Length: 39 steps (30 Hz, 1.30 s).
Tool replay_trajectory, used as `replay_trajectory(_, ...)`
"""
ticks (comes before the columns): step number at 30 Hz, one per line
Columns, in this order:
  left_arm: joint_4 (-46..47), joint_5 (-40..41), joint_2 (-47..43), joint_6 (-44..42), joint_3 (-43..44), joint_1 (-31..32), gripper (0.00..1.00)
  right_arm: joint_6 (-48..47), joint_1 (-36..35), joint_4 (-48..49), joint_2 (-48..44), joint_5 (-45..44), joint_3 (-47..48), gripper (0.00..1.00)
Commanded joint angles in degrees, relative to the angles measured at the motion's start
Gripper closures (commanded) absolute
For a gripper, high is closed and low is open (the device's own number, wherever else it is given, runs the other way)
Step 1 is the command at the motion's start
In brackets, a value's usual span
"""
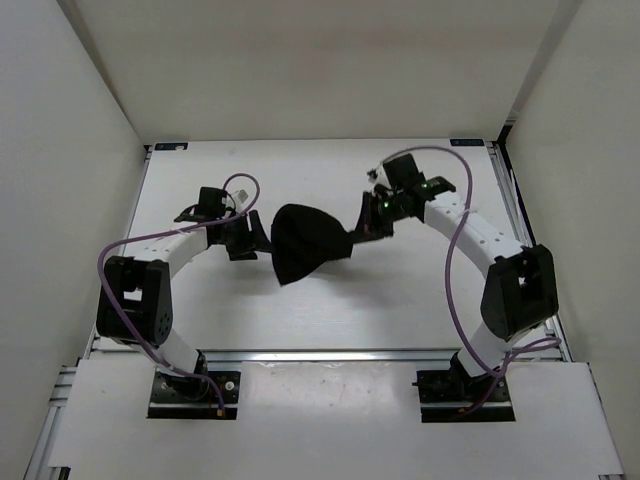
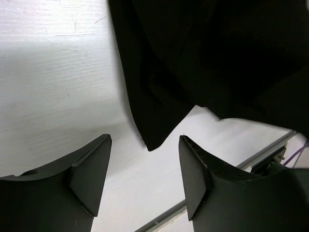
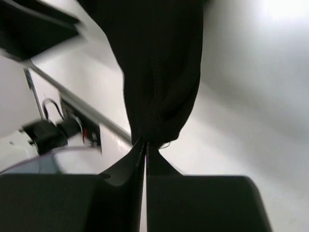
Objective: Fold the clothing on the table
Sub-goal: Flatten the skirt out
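Right gripper [image 3: 145, 147] is clamped tight on a bunched edge of the black clothing [image 1: 305, 243]. The rest hangs between both grippers over the bench [image 1: 230, 310]. Left gripper [image 2: 145, 141] is spread wide just beside it, holding nothing.

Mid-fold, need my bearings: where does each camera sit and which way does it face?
Top external: above and behind the arms, looking down on the table; left arm and right arm show, the clothing between them.
Left wrist: on that wrist, facing the clothing's corner and table; the open left pincer shows.
Right wrist: on that wrist, facing the clothing; the right pincer shows, shut on it.
Shared: all three see clothing and table.
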<state>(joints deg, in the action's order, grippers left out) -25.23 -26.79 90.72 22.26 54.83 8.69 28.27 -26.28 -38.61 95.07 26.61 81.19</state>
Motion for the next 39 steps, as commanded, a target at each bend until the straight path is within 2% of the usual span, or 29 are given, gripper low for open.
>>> replay_trajectory(1,-1.0,-2.3,-1.3,-1.1,1.9,-0.7,0.32,3.4,2.1,2.3,-2.8,5.3,-8.0,1.0)
replay_trajectory(5,1.7,-7.7,-2.0,3.0,5.1,1.8,0.33,2.9,3.2,2.5,-1.1,7.5,-8.2,1.0)
replay_trajectory(9,1.2,-5.0,1.0,2.2,9.9,8.0,0.33,2.8,0.5,2.0,1.1,6.8,-5.7,1.0)
replay_trajectory(10,1.3,-3.5,4.2,1.7,12.8,11.3,0.35,4.0,0.3,3.3,1.0,7.8,-5.2,1.0)
replay_trajectory(11,1.3,-3.4,4.2,1.6,12.8,11.4,0.35,4.0,0.3,3.3,1.0,7.8,-5.2,1.0)
replay_trajectory(14,-5.1,8.8,6.5,-3.4,18.7,18.7,0.34,5.1,1.1,4.5,0.5,9.0,-4.5,1.0)
replay_trajectory(17,-9.0,22.6,7.2,-8.0,21.4,22.6,0.36,5.6,1.9,4.7,0.4,10.0,-3.2,1.0)
replay_trajectory(23,-11.5,33.1,4.3,-10.3,18.7,23.8,0.38,5.6,1.6,3.3,1.3,9.6,-1.3,1.0)
replay_trajectory(27,-11.3,36.7,1.7,-11.1,16.0,23.9,0.38,5.2,0.8,3.2,2.1,9.3,-1.2,1.0)
replay_trajectory(30,-9.3,35.0,1.8,-10.0,13.6,23.0,0.4,4.4,0.2,2.4,2.8,9.7,-0.3,1.0)
replay_trajectory(39,-4.0,29.0,5.2,-7.8,15.8,20.4,0.43,3.3,-1.6,-0.2,4.2,8.6,4.0,0.99)
